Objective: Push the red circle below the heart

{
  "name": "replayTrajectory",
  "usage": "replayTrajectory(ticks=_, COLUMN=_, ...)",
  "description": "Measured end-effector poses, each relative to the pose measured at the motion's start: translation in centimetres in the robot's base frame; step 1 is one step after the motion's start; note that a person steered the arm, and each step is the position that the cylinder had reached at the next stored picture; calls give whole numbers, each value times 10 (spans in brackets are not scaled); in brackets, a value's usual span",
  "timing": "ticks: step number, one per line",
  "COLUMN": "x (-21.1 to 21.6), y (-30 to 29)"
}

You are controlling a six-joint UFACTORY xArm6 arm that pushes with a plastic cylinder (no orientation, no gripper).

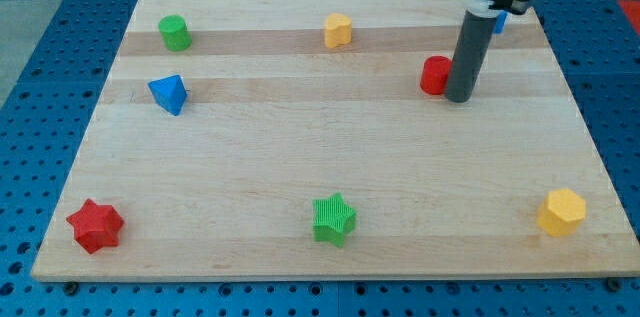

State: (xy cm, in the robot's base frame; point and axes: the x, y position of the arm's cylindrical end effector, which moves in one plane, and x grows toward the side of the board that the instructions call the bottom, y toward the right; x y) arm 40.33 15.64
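Note:
The red circle point(434, 75) lies on the wooden board point(330, 197) at the view's upper right. My tip point(458, 98) stands right beside it, at its right side, touching or nearly touching it. The yellow heart point(338, 30) sits near the view's top, left of the red circle and a little higher. A blue block point(499, 23) is mostly hidden behind the rod at the view's top right; its shape cannot be made out.
A green circle point(174, 33) is at the view's top left, a blue triangle point(168, 94) below it. A red star point(95, 225) is at the bottom left, a green star point(333, 219) at bottom centre, a yellow hexagon point(561, 212) at bottom right.

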Motion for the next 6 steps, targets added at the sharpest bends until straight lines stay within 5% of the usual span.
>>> replayTrajectory(ticks=2, x=-29, y=12)
replayTrajectory(ticks=6, x=-27, y=-68)
